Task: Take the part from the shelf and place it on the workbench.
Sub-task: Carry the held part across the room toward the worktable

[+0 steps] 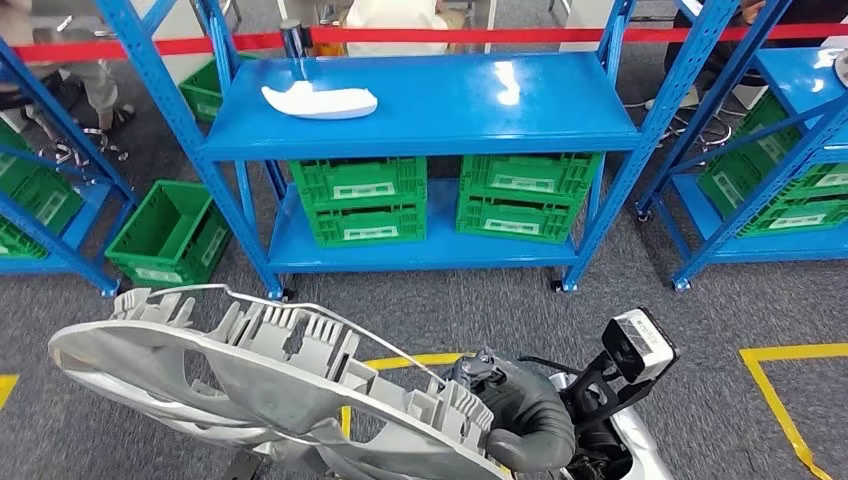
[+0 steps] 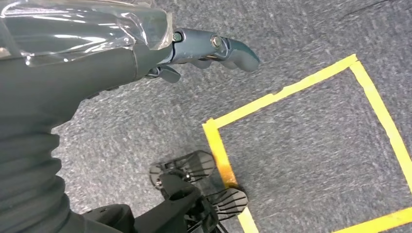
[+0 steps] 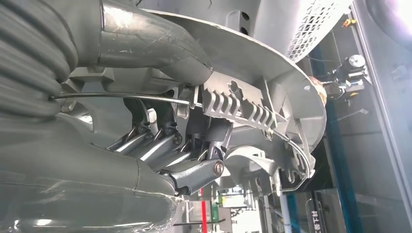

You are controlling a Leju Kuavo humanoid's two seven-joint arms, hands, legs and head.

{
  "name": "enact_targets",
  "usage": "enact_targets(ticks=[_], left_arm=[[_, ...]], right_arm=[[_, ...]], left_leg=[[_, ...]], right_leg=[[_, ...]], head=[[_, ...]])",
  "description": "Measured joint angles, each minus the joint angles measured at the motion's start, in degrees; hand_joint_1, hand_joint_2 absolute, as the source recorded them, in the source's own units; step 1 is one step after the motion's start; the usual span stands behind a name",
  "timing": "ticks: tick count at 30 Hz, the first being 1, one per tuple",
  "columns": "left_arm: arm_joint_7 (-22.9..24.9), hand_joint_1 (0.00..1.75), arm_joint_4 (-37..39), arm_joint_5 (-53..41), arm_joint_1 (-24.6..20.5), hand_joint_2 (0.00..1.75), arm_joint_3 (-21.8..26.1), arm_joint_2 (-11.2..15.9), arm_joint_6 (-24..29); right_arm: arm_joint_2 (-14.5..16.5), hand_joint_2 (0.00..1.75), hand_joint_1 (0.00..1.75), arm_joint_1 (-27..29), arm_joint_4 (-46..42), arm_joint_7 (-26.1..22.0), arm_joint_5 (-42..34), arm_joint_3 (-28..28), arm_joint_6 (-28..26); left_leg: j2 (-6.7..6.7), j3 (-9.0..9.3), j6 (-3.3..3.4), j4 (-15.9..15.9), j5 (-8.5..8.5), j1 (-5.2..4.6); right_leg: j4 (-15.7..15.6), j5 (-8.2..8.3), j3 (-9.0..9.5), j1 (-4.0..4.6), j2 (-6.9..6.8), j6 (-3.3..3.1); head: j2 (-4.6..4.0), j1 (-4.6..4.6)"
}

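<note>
Carrying the part (image 1: 270,385) across the lower left of the head view, I am gripping this big grey ribbed housing with my right hand (image 3: 160,145); in the right wrist view my fingers (image 3: 194,172) are curling into its openings while the thumb is pressing on its outer rim. My left hand (image 2: 214,51) is hanging over the grey carpet with its fingers bent loosely and nothing in them; how far they are closing I cannot tell.

Judging from this, the pick is done, since the part is off the shelf (image 1: 420,105) and in my grasp. The placing is still ahead of me, and I am seeing no workbench yet, so I am probably needing to turn and walk first.

Moving rightward: a green bin (image 1: 170,235) is sitting on the floor at centre left, a white moulded piece (image 1: 320,100) is lying on the blue shelf top, green crates (image 1: 445,195) are filling the lower level, and yellow floor tape (image 1: 790,400) is marking the lower right. The shelf frames are standing close, so the wide part could be catching them as I swing round.
</note>
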Motion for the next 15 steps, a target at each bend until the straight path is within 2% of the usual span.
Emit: enact_targets(ticks=[2,3,4,5,6,7,8,9,10,11,12,13,14,15], left_arm=[[0.0,0.0,-0.3,0.0,0.1,1.75,0.3,0.1,0.0],[0.0,0.0,-0.4,0.0,0.2,1.75,0.4,0.1,0.1],[0.0,0.0,-0.7,0.0,0.4,1.75,0.5,0.2,0.2],[0.0,0.0,-1.1,0.0,0.6,1.75,0.7,0.2,0.3],[0.0,0.0,-1.5,-0.1,0.7,1.75,1.0,0.3,0.5],[0.0,0.0,-1.8,-0.1,0.8,1.75,1.2,0.3,0.6],[0.0,0.0,-2.1,-0.1,0.9,1.75,1.4,0.4,0.8],[0.1,0.0,-2.5,-0.2,0.9,1.75,1.6,0.5,1.0],[0.2,0.0,-2.8,-0.3,1.1,1.75,1.8,0.7,1.2],[0.4,0.0,-3.1,-0.4,1.3,1.75,2.1,0.8,1.5],[0.6,0.0,-3.4,-0.7,1.5,1.75,2.4,0.9,1.8],[0.8,0.0,-3.8,-0.9,1.9,1.75,2.6,1.0,2.0],[1.1,0.0,-4.1,-1.2,2.3,1.75,2.8,1.2,2.2],[1.3,0.0,-4.5,-1.4,2.7,1.75,3.0,1.3,2.3]], right_arm=[[0.0,1.75,1.75,-0.2,0.0,0.0,0.0,0.0,-0.3],[0.0,1.75,1.75,-0.2,0.0,0.0,0.1,0.1,-0.5],[0.0,1.75,1.75,-0.2,0.0,-0.1,0.1,0.1,-0.7],[0.0,1.75,1.75,-0.3,0.0,-0.1,0.2,0.2,-0.9],[0.0,1.75,1.75,-0.4,0.0,-0.2,0.2,0.2,-1.0],[0.0,1.75,1.75,-0.6,0.0,-0.3,0.2,0.3,-1.1],[0.0,1.75,1.75,-0.9,-0.1,-0.4,0.3,0.4,-1.2],[0.1,1.75,1.75,-1.1,-0.1,-0.6,0.6,0.4,-1.4],[0.3,1.75,1.75,-1.3,-0.2,-0.7,1.0,0.4,-1.6],[0.4,1.75,1.75,-1.4,-0.3,-0.8,1.6,0.4,-1.9],[0.6,1.75,1.75,-1.4,-0.4,-0.8,2.1,0.5,-2.2],[0.8,1.75,1.75,-1.4,-0.5,-0.8,2.5,0.5,-2.7],[1.0,1.75,1.75,-1.4,-0.6,-0.8,2.7,0.5,-3.2],[1.1,1.75,1.75,-1.4,-0.7,-0.8,2.8,0.5,-3.7]], left_leg=[[0.06,-1.83,0.3,0.1,1.52,-0.09],[0.09,-2.84,0.21,0.1,2.27,-0.1],[0.13,-3.86,0.09,0.2,3.02,-0.09],[0.16,-4.9,-0.1,0.3,3.73,-0.06],[0.19,-5.97,-0.34,0.6,4.4,0.0],[0.19,-6.97,-0.64,1.0,4.95,0.05],[0.16,-7.98,-0.97,1.6,5.39,0.01],[0.16,-8.77,-1.35,2.1,5.88,-0.04],[0.17,-9.34,-1.71,2.4,6.4,-0.08],[0.19,-9.76,-2.07,2.5,6.99,-0.06],[0.22,-9.98,-2.41,2.3,7.67,0.07],[0.19,-10.25,-2.74,2.3,7.62,0.28],[0.15,-10.58,-3.1,3.0,6.42,0.48],[0.07,-11.08,-3.46,4.8,4.02,0.62]], right_leg=[[6.9,-4.89,-2.12,-0.09,0.05,-0.57],[10.3,-6.29,-2.79,-0.18,0.06,-0.36],[12.7,-6.56,-2.85,-0.32,0.06,0.23],[13.3,-5.71,-2.03,-0.48,0.05,1.07],[11.8,-4.31,-0.25,-0.67,0.04,1.92],[8.7,-3.19,2.39,-0.86,0.04,2.51],[4.3,-3.03,5.56,-0.9,0.03,2.68],[0.4,-3.59,8.15,-0.85,0.06,2.38],[-2.4,-4.36,9.68,-0.72,0.1,1.89],[-3.9,-4.92,10.18,-0.48,0.14,1.31],[-4.1,-4.75,9.68,-0.43,0.17,0.71],[-4.1,-4.21,9.11,-0.49,0.14,0.27],[-4.1,-3.6,8.64,-0.57,0.1,-0.28],[-4.1,-2.91,8.16,-0.7,0.04,-0.74]], head=[[0.0,0.11],[0.0,0.11],[0.0,0.1],[0.0,0.11],[0.0,0.11],[0.0,0.11],[0.0,0.13],[0.0,0.05],[0.0,0.03],[0.0,-0.02],[0.0,-0.08],[0.0,-0.05],[0.0,-0.07],[0.0,-0.08]])
